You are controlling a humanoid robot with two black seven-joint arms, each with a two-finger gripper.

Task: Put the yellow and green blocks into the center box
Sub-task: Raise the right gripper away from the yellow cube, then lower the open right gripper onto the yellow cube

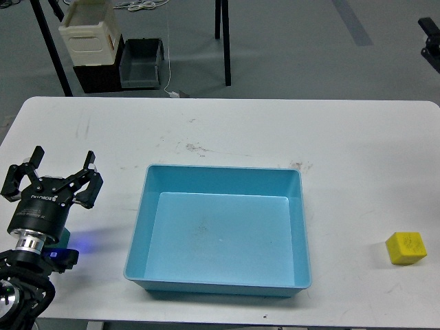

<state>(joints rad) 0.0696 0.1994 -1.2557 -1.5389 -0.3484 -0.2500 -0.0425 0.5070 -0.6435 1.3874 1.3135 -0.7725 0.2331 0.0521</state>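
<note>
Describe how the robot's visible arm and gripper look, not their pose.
The left arm shows, and the tip of the right gripper. The left gripper is black, with two forked, angular fingers on a cylindrical black body printed with small white lettering, too small to read reliably. Below it sits a shiny silver metal ring, then black arm housing with a blue light glowing beside it. The rest of the right arm is out of view.

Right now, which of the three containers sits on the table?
The light-blue tray; the cream crate and dark bin stand off the table, beyond its far edge.
</note>
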